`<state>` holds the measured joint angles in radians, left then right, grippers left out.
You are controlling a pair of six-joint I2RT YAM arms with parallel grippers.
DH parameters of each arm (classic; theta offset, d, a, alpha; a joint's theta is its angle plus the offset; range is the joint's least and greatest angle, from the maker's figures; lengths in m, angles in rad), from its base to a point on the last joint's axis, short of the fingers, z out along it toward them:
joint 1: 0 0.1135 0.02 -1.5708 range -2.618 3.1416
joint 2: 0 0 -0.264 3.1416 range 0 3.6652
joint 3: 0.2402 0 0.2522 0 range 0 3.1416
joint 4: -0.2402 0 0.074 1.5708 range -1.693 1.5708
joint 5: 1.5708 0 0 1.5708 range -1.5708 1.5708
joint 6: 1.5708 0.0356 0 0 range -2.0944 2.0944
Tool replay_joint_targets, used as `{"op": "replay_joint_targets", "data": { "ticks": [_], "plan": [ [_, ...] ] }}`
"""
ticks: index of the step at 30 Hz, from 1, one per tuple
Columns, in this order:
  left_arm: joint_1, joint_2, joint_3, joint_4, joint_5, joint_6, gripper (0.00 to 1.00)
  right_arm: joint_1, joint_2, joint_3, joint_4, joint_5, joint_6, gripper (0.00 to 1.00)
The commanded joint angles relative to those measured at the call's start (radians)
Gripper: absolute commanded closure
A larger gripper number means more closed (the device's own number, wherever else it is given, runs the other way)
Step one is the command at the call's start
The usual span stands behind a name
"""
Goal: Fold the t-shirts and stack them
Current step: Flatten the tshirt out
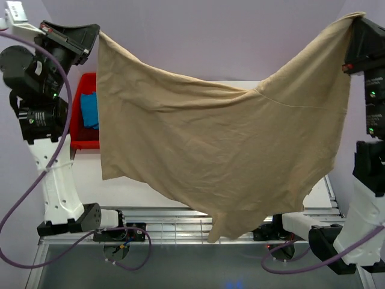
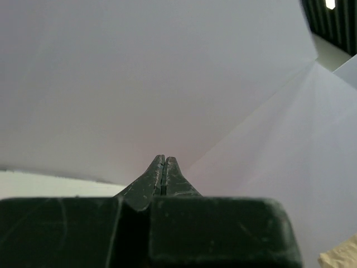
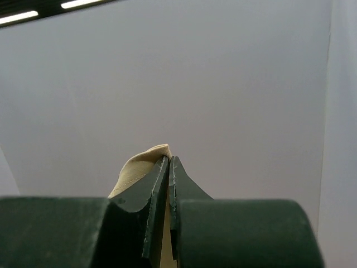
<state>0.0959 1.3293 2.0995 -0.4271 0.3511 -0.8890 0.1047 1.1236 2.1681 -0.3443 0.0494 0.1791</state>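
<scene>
Pale lilac walls (image 1: 210,36) back a white bench (image 1: 120,194). High above it, a tan t-shirt (image 1: 222,138) hangs spread like a curtain between two raised arms. The left pincer (image 1: 96,31) is clamped shut on its upper left corner, the right pincer (image 1: 356,21) on its upper right corner. Beyond the shirt's left edge, a red tray (image 1: 76,123) holds a blue t-shirt (image 1: 90,109).

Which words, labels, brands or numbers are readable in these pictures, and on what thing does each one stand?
None is readable.
The tan shirt is plain, without print.
The red tray, left arm and right arm show no legible marking.
</scene>
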Motion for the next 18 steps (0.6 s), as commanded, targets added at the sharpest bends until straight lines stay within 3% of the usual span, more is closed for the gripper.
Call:
{"op": "replay_joint_targets", "data": {
  "ticks": [1, 6, 9, 12, 14, 18],
  "plan": [
    [-0.001, 0.155, -0.041, -0.097, 0.089, 0.024, 1.0, -0.005, 0.111, -0.089, 0.031, -0.016, 0.059, 0.92],
    [-0.001, 0.33, -0.053, -0.122, 0.143, 0.039, 1.0, -0.005, 0.289, -0.142, 0.036, -0.078, 0.102, 0.92],
    [-0.001, 0.461, 0.075, -0.116, 0.16, 0.012, 1.0, -0.007, 0.402, -0.059, 0.036, -0.085, 0.115, 0.92],
    [-0.001, 0.605, 0.325, -0.11, 0.176, -0.028, 1.0, -0.007, 0.484, 0.045, 0.025, -0.062, 0.111, 0.92],
    [0.014, 0.657, 0.436, -0.03, 0.202, -0.115, 1.0, -0.011, 0.525, 0.163, 0.028, -0.054, 0.097, 0.92],
    [0.039, 0.662, 0.36, 0.217, 0.249, -0.295, 0.99, -0.089, 0.527, 0.266, 0.086, -0.068, 0.129, 0.92]
  ]
}}
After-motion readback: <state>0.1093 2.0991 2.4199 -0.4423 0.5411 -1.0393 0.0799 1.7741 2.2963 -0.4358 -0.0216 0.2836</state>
